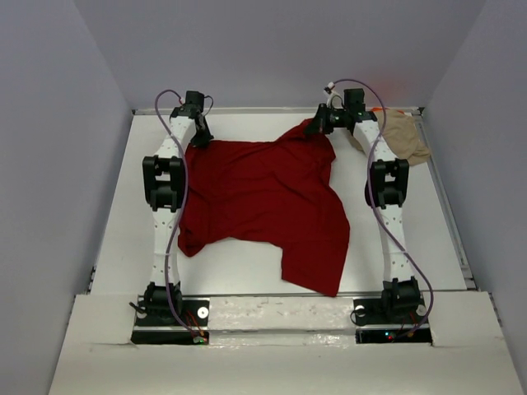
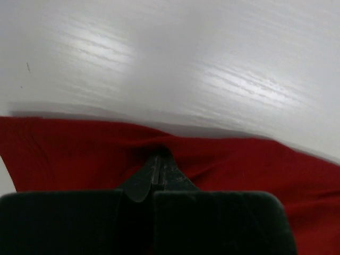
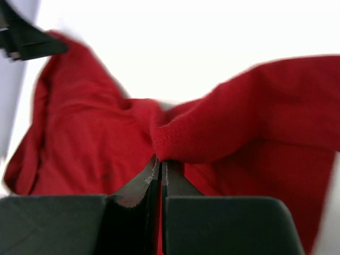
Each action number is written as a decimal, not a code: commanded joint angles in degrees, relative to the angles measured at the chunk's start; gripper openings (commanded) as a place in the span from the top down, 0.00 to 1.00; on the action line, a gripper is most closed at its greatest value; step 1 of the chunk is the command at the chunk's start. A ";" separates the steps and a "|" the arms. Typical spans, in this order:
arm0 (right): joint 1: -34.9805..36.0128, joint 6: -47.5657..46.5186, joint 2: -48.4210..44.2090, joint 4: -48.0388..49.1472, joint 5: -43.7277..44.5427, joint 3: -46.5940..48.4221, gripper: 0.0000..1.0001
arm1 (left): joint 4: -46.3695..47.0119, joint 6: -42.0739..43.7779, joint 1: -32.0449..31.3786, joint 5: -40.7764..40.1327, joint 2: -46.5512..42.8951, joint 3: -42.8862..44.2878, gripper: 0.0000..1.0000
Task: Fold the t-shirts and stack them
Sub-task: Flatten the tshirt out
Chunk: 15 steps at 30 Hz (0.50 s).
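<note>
While left jaws and right jaws clench far edge of dark red t-shirt (image 1: 263,197), spreading step in hand; next likely: draw corners apart, lay flat on desk (image 1: 239,265).

On the table (image 1: 230,267) big t-shirt (image 1: 263,202) lies central, small t-shirt (image 1: 409,136) far-right.

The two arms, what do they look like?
The left arm and right arm are slim white segments linked by chunky black joints, on black bases. A thin purple cable loops along each. The jaws are dark, flat and tapered.
</note>
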 commanded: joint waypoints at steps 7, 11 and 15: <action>1.80 34.94 2.86 41.65 -37.41 -3.23 1.00 | -1.65 1.86 -5.17 -0.37 -7.60 0.99 1.00; 1.80 45.76 6.47 53.31 -39.38 0.00 1.00 | -1.65 2.92 -5.71 -0.90 -9.27 -0.24 1.00; 1.80 44.47 5.25 53.13 -38.15 -3.06 0.68 | -1.65 3.27 -5.97 -0.55 -10.50 -0.59 1.00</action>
